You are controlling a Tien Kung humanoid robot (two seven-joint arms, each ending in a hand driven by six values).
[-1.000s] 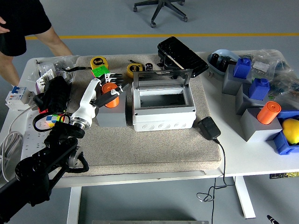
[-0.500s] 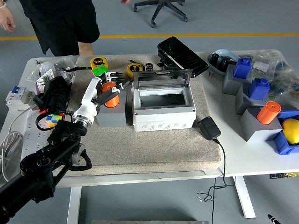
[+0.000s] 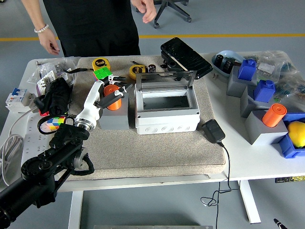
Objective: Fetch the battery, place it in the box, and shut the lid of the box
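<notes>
Only the left hand point(image 3: 108, 94) in view, reaching in from the lower left; fingers curled around the orange battery point(image 3: 112, 97), thumb across its front, though hard to tell how firmly gripped. Battery partly hidden by those fingers, sitting on top of a grey block point(image 3: 113, 117) just left of the white box point(image 3: 167, 112). Box lid point(image 3: 165, 78) standing up at the back (inside shadowed, contents unclear). Person point(image 3: 93, 24) at the far side cut off above the waist.

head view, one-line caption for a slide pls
Left hand grasps the orange battery on its grey block, beside the open white box.
</notes>
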